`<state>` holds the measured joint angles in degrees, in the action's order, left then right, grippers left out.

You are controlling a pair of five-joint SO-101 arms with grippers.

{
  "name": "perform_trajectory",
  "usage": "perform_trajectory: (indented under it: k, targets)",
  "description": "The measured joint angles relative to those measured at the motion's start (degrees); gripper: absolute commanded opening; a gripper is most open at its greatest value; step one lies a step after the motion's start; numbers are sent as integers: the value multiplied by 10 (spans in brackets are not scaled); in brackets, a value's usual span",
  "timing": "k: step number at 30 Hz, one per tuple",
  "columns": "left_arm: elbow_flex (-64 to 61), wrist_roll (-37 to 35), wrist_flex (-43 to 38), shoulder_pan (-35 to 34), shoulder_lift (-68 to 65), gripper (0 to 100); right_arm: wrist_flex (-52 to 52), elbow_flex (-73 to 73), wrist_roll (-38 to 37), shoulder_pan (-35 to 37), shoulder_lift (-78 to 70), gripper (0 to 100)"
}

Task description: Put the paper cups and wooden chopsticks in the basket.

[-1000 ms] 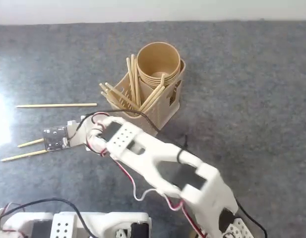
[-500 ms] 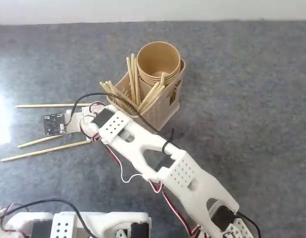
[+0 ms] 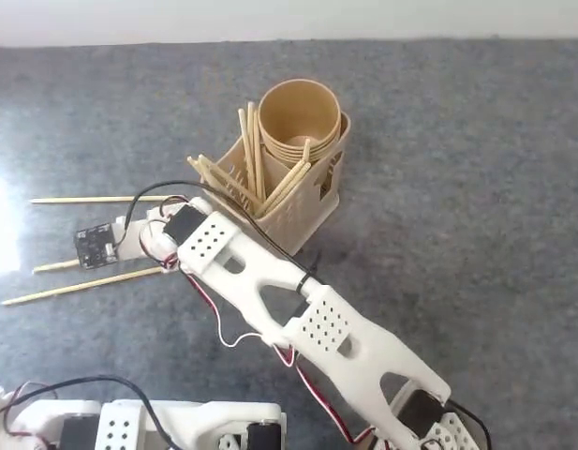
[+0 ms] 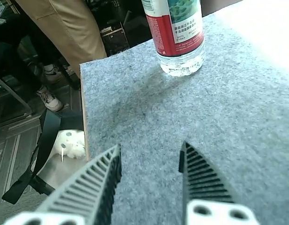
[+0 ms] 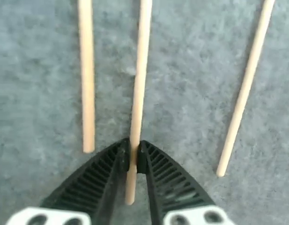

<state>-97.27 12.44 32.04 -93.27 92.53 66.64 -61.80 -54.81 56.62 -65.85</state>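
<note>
A beige basket (image 3: 303, 211) stands mid-table with stacked paper cups (image 3: 299, 117) and several wooden chopsticks (image 3: 256, 173) in it. Three loose chopsticks lie on the grey mat to its left: a far one (image 3: 106, 199), a middle one (image 3: 56, 267) and a near one (image 3: 78, 285). My right gripper (image 3: 101, 248) is low over them. In the right wrist view it (image 5: 133, 157) is shut on the middle chopstick (image 5: 142, 70), with the others (image 5: 86, 75) (image 5: 245, 89) lying on either side. My left gripper (image 4: 151, 164) is open above bare mat.
A water bottle (image 4: 179, 37) stands near the mat's edge ahead of the left gripper, and the floor drops off beside it. The white right arm (image 3: 298, 309) stretches diagonally across the front of the basket. The arm bases (image 3: 176, 427) sit at the front edge.
The right arm has come down, lowering its gripper onto the loose chopsticks. The three chopsticks lie where they were.
</note>
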Motion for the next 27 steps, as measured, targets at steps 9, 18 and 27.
perform_trajectory:
  k: [9, 18, 27]
  targets:
    - [0, 0, 2, 11, 0, 195, 108, -127, -14, 7, -1, 8]
    - [0, 0, 22, 20, 0, 195, 233, -312, 4, 12, 10, 8]
    - [0, 0, 76, 43, 0, 195, 278, -316, 61, 42, 128, 8]
